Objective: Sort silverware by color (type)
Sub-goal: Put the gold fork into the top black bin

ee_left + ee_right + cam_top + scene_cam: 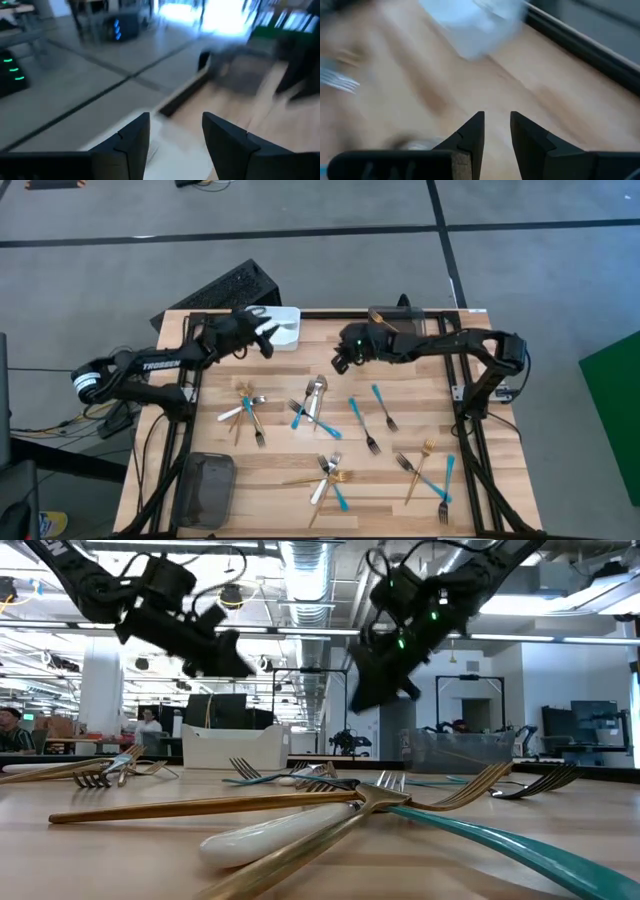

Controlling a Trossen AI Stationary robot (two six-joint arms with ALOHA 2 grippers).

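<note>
The silverware lies loose on the wooden table [470, 510]: gold, blue-handled and white-handled pieces in a pile [246, 410], silver and blue pieces [311, 404], two blue-handled forks [362, 420] [383, 406], a crossed pile [331, 475] and gold and blue forks [427, 470]. My left gripper [265, 335] [175, 117] hangs open in the air beside the white bin [287, 327], with nothing between its fingers. My right gripper [340, 360] [495, 116] hangs open above the bare wood near the far middle, also holding nothing. The low view shows both grippers [225, 655] [375, 690] well above the tabletop.
A dark grey bin [205, 488] stands at the near left corner. A further dark bin [398, 313] stands at the far edge behind the right arm. Black frame rails [478, 450] run along the table's sides. In the low view, forks [330, 810] lie close in front.
</note>
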